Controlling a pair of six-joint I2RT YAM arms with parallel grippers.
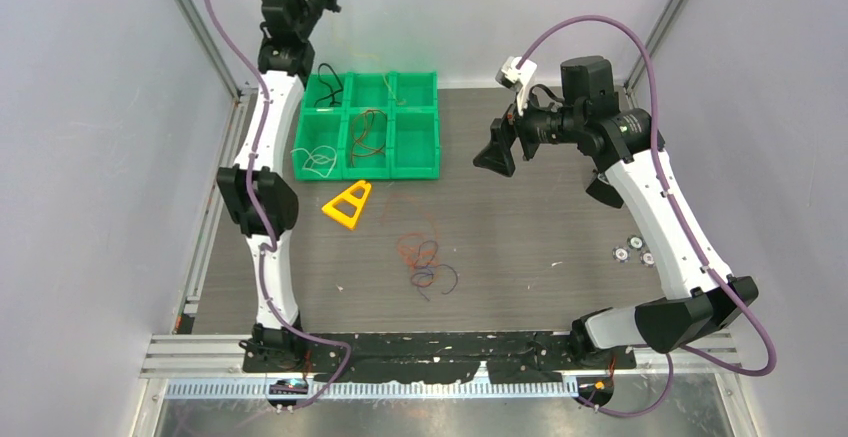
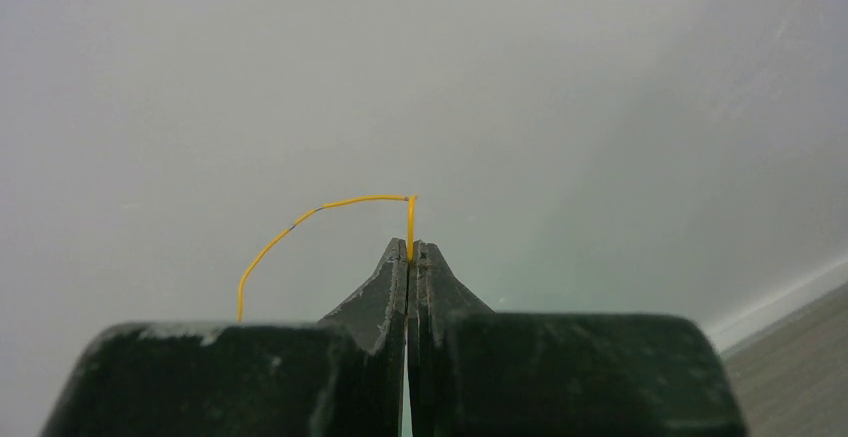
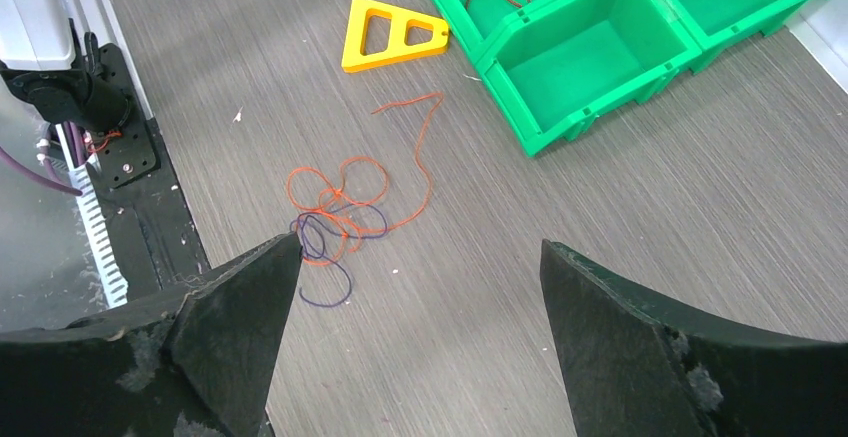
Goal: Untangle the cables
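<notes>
The left gripper [image 2: 409, 248] pinches a yellow cable [image 2: 300, 219] high beside the green bins [image 1: 415, 163], which already hold several sorted cables [image 1: 368, 135], while an orange-purple tangle [image 1: 425, 257] in front of them seemingly awaits the spread right gripper [image 3: 420, 245].

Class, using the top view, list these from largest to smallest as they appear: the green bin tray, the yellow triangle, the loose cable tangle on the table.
1. green bin tray
2. cable tangle, judged by spread
3. yellow triangle, nearly matching the tangle, so unsure
</notes>
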